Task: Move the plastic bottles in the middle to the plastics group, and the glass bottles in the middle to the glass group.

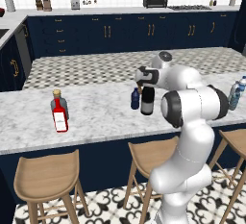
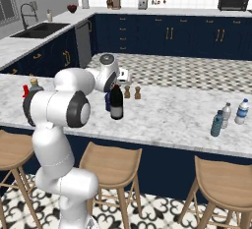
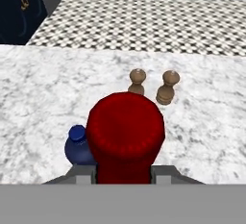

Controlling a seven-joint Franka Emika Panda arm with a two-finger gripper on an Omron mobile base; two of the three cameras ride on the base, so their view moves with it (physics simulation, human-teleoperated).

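Observation:
The tall dark glass bottle (image 1: 147, 102) (image 2: 116, 106) stands upright mid-counter. Its red capped neck (image 3: 126, 131) sits between my fingers, and my gripper (image 1: 145, 81) (image 2: 116, 83) (image 3: 124, 175) is shut on that neck from above. Right beside it on the left stands the small navy plastic bottle (image 1: 135, 99) (image 2: 107, 101) (image 3: 77, 146), untouched. The plastics group (image 1: 235, 93) (image 2: 229, 115) of small water bottles stands far right. At the far left is the glass group: a red flat bottle (image 1: 59, 115) (image 2: 25, 91) and a squat bottle with a tan stopper (image 1: 57, 100) (image 2: 34, 84).
Two tiny brown shakers (image 3: 137, 81) (image 3: 167, 87) (image 2: 127, 92) stand just behind the wine bottle. Wooden stools (image 1: 45, 180) (image 2: 115, 166) line the counter's near edge. Bare marble counter (image 1: 96, 112) (image 2: 172, 120) stretches between the middle bottles and both groups.

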